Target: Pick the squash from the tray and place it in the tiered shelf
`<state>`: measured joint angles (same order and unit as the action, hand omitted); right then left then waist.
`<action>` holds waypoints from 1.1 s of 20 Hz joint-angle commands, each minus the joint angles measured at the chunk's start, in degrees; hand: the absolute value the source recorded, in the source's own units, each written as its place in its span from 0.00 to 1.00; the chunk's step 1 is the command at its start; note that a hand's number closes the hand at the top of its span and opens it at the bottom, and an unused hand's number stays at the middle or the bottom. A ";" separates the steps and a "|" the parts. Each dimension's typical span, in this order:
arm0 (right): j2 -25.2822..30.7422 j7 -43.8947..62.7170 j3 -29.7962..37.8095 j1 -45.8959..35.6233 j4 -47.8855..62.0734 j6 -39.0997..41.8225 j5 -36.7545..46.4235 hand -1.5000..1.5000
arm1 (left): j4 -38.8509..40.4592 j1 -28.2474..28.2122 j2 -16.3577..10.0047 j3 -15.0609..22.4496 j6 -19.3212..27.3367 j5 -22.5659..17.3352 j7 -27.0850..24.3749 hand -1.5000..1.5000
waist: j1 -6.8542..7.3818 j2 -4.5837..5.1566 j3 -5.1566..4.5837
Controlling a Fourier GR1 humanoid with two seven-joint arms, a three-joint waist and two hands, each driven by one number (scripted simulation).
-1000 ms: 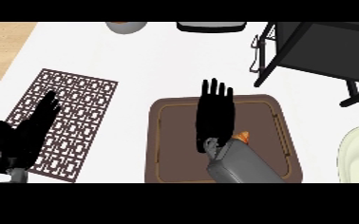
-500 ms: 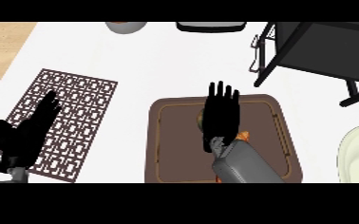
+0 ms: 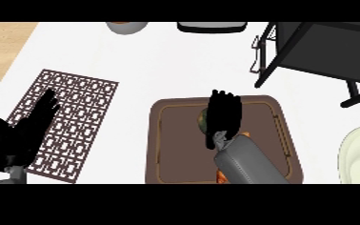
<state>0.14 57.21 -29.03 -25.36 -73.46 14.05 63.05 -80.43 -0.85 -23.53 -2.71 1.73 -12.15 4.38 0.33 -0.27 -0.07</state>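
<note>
The squash lies in the far half of the brown tray, and only a greenish, rounded sliver of it shows at the left edge of the right hand, which covers the rest. That hand lies over it with fingers curling down round it, closing to grip it. A scrap of orange shows under the grey forearm near the tray's near edge; whether it belongs to the squash cannot be told. Judging by its rounded flank, the squash is likely hard-skinned, stiff and fairly heavy, with a smooth rind that could roll or slip from a shallow pinch. It is not fragile, so the better hold is probably round its widest part, thumb on one side and fingers on the other. The black tiered shelf stands well apart at the far right. The left hand rests open at the lower left over a lattice mat, fingers straight
</note>
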 commanded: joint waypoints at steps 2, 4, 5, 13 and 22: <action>-0.14 -0.83 0.69 -1.86 7.08 -5.57 -2.24 1.00 | 3.56 1.57 0.29 -1.67 -3.31 1.20 -2.10 0.50 | 0.01 0.33 0.07; -0.14 -3.11 1.24 -1.27 7.16 -2.91 0.70 1.00 | 4.78 4.79 0.12 -2.48 -2.33 1.88 -0.12 0.50 | -0.26 0.32 0.07; -0.14 -2.60 -0.29 0.33 7.30 -4.99 2.35 1.00 | -0.14 0.26 2.59 -0.54 -0.13 3.15 -0.02 0.50 | -0.05 0.26 0.08; 2.29 -3.31 -0.58 0.67 -0.75 -0.99 6.99 1.00 | -0.74 -1.76 4.15 -0.94 -0.13 5.81 -1.99 0.50 | -0.21 0.20 0.06; 21.45 -35.23 9.44 8.46 -16.81 -4.43 -10.01 1.00 | -1.52 -1.50 3.08 -3.13 -1.68 3.69 0.73 0.50 | -1.44 0.15 0.13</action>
<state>13.60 34.38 -24.36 -19.69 -85.03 10.35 60.06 -82.49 -2.00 -21.01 -5.85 -0.13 -8.80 5.69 -0.66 -0.23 0.01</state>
